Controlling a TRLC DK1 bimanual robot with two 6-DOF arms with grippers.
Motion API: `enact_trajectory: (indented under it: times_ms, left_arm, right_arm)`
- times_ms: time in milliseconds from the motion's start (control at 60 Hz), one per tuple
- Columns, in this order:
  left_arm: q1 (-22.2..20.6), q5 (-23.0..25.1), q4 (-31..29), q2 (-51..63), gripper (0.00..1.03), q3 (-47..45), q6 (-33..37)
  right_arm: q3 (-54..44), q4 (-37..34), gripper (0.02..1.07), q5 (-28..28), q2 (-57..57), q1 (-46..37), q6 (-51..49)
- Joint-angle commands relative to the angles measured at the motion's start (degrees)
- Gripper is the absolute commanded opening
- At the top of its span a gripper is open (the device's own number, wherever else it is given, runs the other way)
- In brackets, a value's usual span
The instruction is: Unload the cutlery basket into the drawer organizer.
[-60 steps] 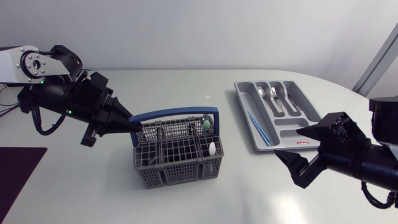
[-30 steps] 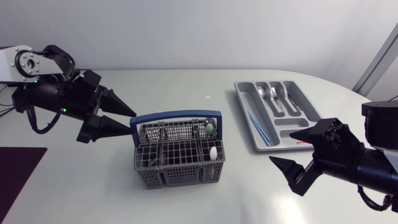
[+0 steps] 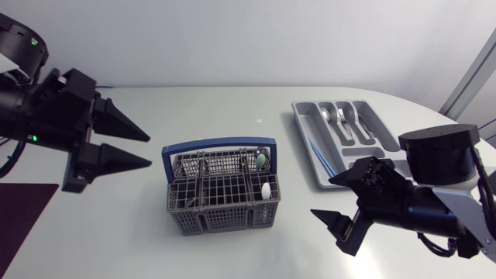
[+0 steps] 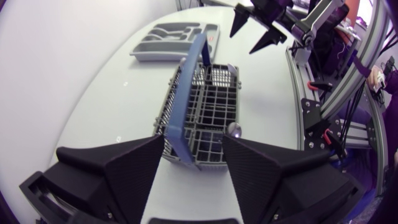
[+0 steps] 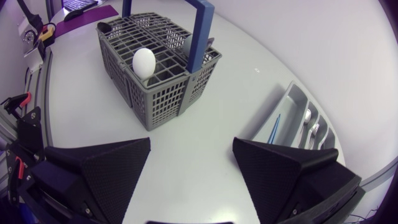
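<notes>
A grey cutlery basket point(image 3: 222, 203) with a blue handle point(image 3: 217, 145) stands in the middle of the table. A white-ended piece point(image 3: 266, 190) and a green-ended piece point(image 3: 259, 159) stick up at its right end. The grey drawer organizer point(image 3: 378, 172) lies at the back right, holding spoons point(image 3: 341, 116) and a blue utensil point(image 3: 324, 157). My left gripper point(image 3: 149, 151) is open, just left of the basket and apart from it; the left wrist view has the basket point(image 4: 208, 102) ahead of the open gripper point(image 4: 193, 146). My right gripper point(image 3: 324, 198) is open, right of the basket, and from its wrist view the basket point(image 5: 155, 84) and organizer point(image 5: 292, 102) lie ahead.
A dark purple mat point(image 3: 19, 213) lies at the table's front left corner. Bare white tabletop lies between basket and organizer. In the left wrist view my right gripper point(image 4: 255, 28) hangs beyond the basket, near the organizer point(image 4: 174, 40).
My left gripper has opened, come off the basket's left end and drawn back to the left. My right arm has swung from beside the organizer toward the table's front, nearer the basket.
</notes>
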Motion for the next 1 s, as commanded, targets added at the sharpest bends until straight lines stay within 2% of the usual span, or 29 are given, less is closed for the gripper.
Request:
enact_trajectory:
  times_ms: [0, 83, 133, 200, 267, 633, 867, 983]
  left_arm:
    - [-7.86, -8.02, 2.38, -3.92, 0.48, -3.20, -9.79]
    - [-19.11, -18.48, 3.87, -7.00, 0.45, -3.72, -19.19]
    - [-24.30, -24.01, 3.34, -6.82, 0.45, -2.84, -23.85]
    - [-31.33, -29.11, 2.55, -5.94, 0.43, -1.70, -29.21]
    - [-34.76, -32.19, 2.55, -4.01, 0.38, -1.53, -32.38]
    - [-35.90, -34.12, 4.49, 1.53, 0.30, -5.13, -34.84]
    - [-44.34, -46.42, 6.51, 3.46, 0.31, -5.66, -40.99]
    - [-46.18, -51.52, 8.44, 6.45, 0.31, -7.42, -41.43]
  right_arm:
    - [1.41, 0.88, 0.97, 0.18, 0.91, 0.45, -0.13]
    - [1.24, 0.88, 0.97, 0.18, 0.91, 0.45, -0.13]
    - [1.06, 0.88, 0.97, 0.18, 0.91, 0.54, -0.04]
    - [0.88, 0.88, 0.97, 0.26, 0.91, 0.54, -0.04]
    - [0.71, 0.88, 0.97, 0.26, 0.74, 0.54, -0.04]
    - [-0.70, 0.44, 0.97, 0.35, -0.58, 0.54, -0.13]
    - [-0.43, 0.00, 0.97, 0.35, -0.85, 0.54, -0.22]
    - [-0.61, 0.00, 0.97, 0.35, -1.02, 0.45, -0.22]
